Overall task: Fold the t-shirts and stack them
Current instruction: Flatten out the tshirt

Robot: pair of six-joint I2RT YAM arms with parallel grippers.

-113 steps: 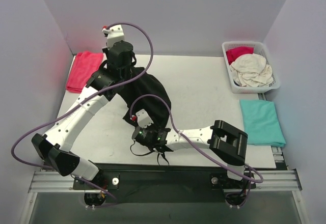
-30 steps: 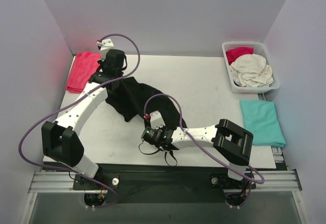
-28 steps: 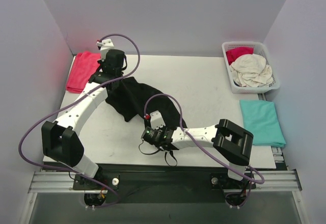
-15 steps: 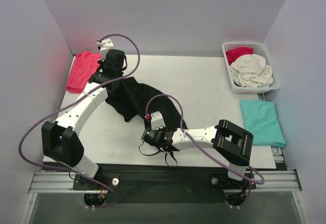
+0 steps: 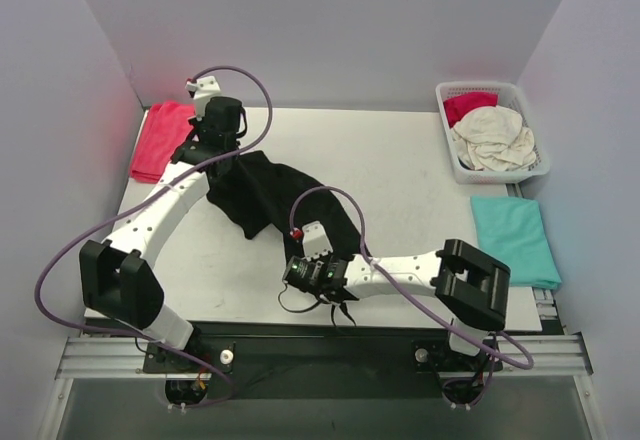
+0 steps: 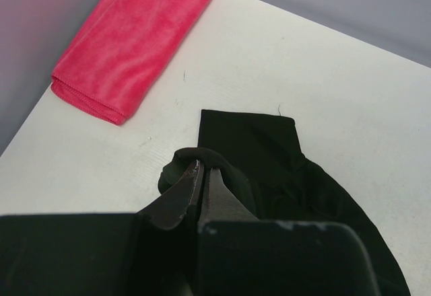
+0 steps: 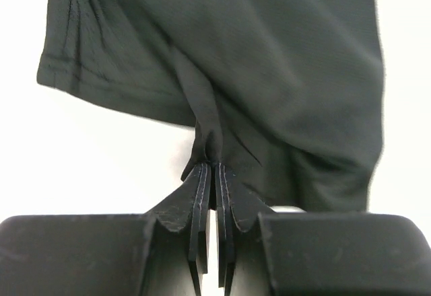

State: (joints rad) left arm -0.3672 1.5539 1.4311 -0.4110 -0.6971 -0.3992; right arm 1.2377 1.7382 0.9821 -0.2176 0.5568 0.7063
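**Black t-shirt pinched at two ends on the tabletop**

The black t-shirt (image 5: 275, 195) lies rumpled and drawn out on the white tabletop (image 5: 400, 170), running slantwise from its far-left end to its near-right end. The left jaws, on the left arm (image 5: 160, 210), are closed on a rolled fold of cloth at the far-left end, just beside a flat sleeve. The right jaws, on the right arm (image 5: 400, 268), are closed on a gathered pleat at the shirt's near edge, close to a stitched hem. Left of the black t-shirt and apart from it lies a folded red t-shirt (image 5: 165, 138). Well to its right a folded teal t-shirt (image 5: 513, 240) lies flat. Farther back on that side, a white lattice basket (image 5: 447, 150) holds a bunched cream t-shirt (image 5: 492, 138) and a second red t-shirt (image 5: 468, 105).
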